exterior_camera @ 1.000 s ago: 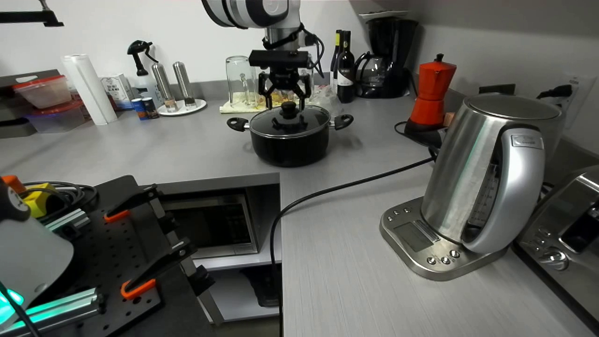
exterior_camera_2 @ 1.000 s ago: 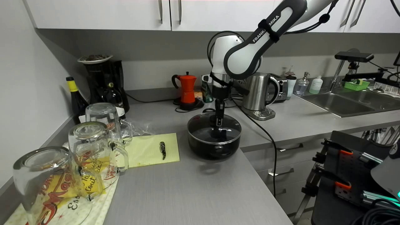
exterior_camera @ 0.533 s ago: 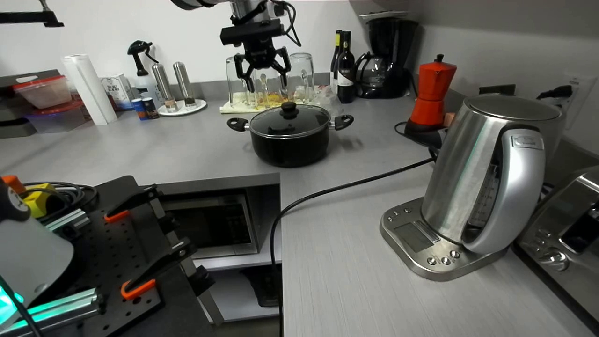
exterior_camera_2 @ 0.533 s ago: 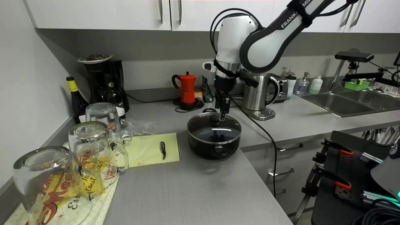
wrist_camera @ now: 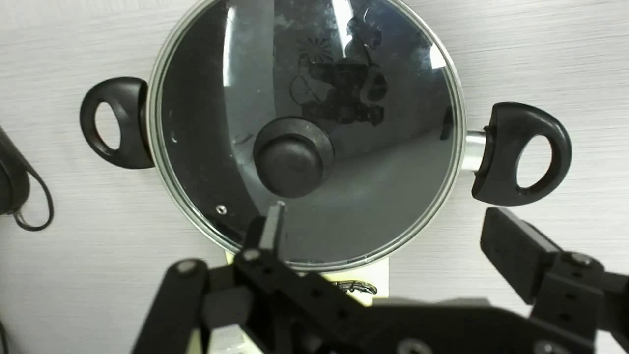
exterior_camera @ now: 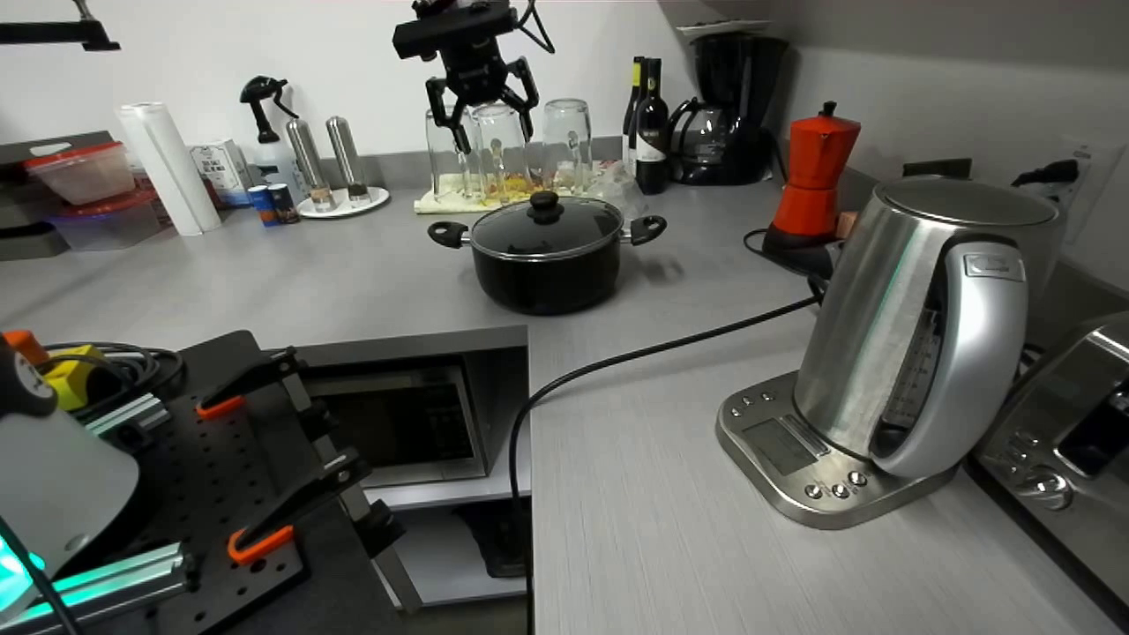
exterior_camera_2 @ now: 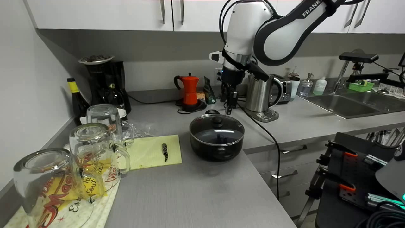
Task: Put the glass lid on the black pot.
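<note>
The glass lid point(exterior_camera: 578, 220) lies flat on the black pot point(exterior_camera: 547, 287), its rim following the pot's rim all round, black knob up. The lid point(exterior_camera_2: 205, 130) and the pot point(exterior_camera_2: 208, 152) show the same way in an exterior view. In the wrist view the lid point(wrist_camera: 383, 167) fills the upper middle, and a pot handle point(wrist_camera: 502, 164) shows at each side. My gripper point(exterior_camera: 495, 141) is open and empty, above the lid and apart from it. In the wrist view its fingers point(wrist_camera: 385, 210) are wide apart with nothing between them.
Upside-down glass mugs point(exterior_camera_2: 90, 148) stand on a cloth, beside a yellow cloth point(exterior_camera_2: 142, 158) with a small dark object point(exterior_camera_2: 165, 152). A steel kettle point(exterior_camera: 847, 326), a red moka pot point(exterior_camera: 811, 176) and a black cable point(exterior_camera: 670, 343) are on the counter.
One second ago my gripper's fingers were down on either side of the lid's knob. It has risen and shifted away from the knob. The lid and pot have stayed in place.
</note>
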{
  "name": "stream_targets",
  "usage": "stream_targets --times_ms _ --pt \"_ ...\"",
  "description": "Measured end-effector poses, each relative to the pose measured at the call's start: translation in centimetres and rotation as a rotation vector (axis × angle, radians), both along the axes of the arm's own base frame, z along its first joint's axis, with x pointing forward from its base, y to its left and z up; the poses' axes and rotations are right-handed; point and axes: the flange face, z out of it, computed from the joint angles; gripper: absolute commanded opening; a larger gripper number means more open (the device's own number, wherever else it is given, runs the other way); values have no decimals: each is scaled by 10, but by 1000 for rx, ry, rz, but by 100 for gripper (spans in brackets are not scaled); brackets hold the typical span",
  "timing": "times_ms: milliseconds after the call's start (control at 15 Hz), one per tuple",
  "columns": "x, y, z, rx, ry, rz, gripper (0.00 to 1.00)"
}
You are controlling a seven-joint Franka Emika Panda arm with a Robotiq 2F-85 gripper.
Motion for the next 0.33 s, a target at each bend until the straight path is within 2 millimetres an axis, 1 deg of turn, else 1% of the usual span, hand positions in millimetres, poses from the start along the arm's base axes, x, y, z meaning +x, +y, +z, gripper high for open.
stream_targets --times_ms 333 --pt "-1 -1 0 0 -2 0 100"
